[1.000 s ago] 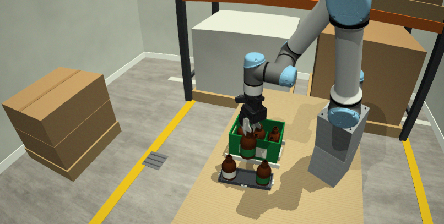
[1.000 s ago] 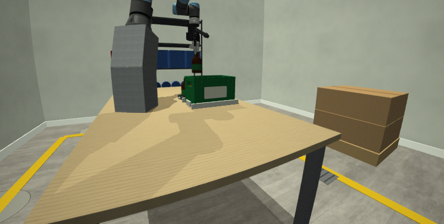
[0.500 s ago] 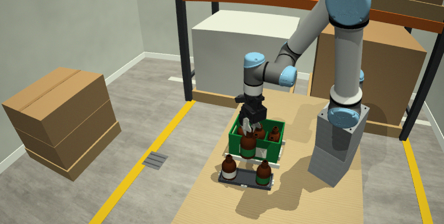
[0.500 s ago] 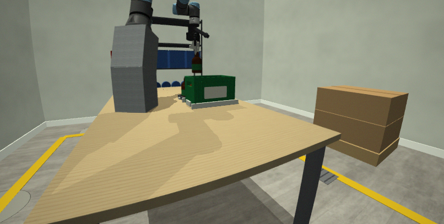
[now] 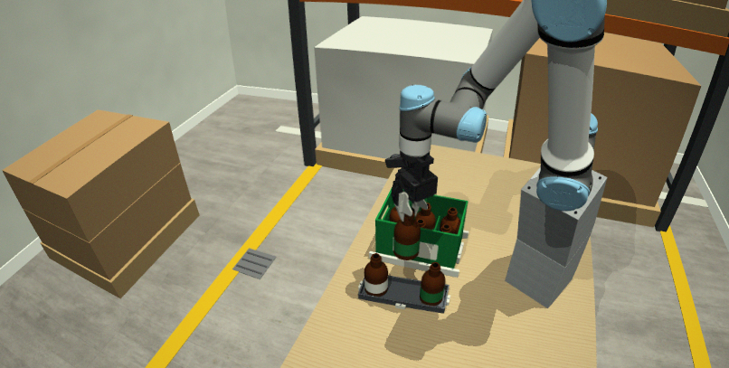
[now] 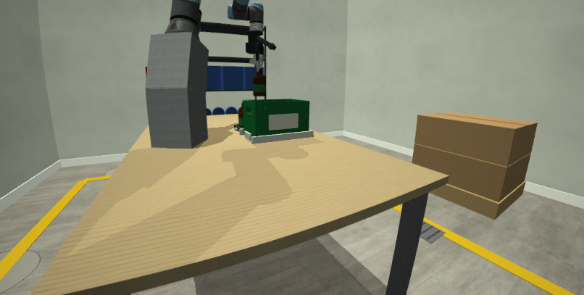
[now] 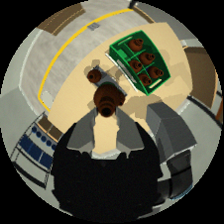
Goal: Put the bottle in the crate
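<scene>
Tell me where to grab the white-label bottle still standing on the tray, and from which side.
Grip the white-label bottle at its narrow neck, just under the cap, coming straight down from above. It stands upright at one end of the tray, so the neck points up and is free, with the green-label bottle well apart. The gripper holds its present bottle the same way.

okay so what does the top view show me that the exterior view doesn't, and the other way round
Only the top view shows the tray with two bottles standing on it, one white-labelled and one green-labelled, and the bottle tops inside the crate.

Only the exterior view shows that the held bottle's base hangs about level with the crate's rim, plus the table's leg.

Both show the gripper shut on the bottle's neck, the green crate and the stacked cardboard boxes.
</scene>
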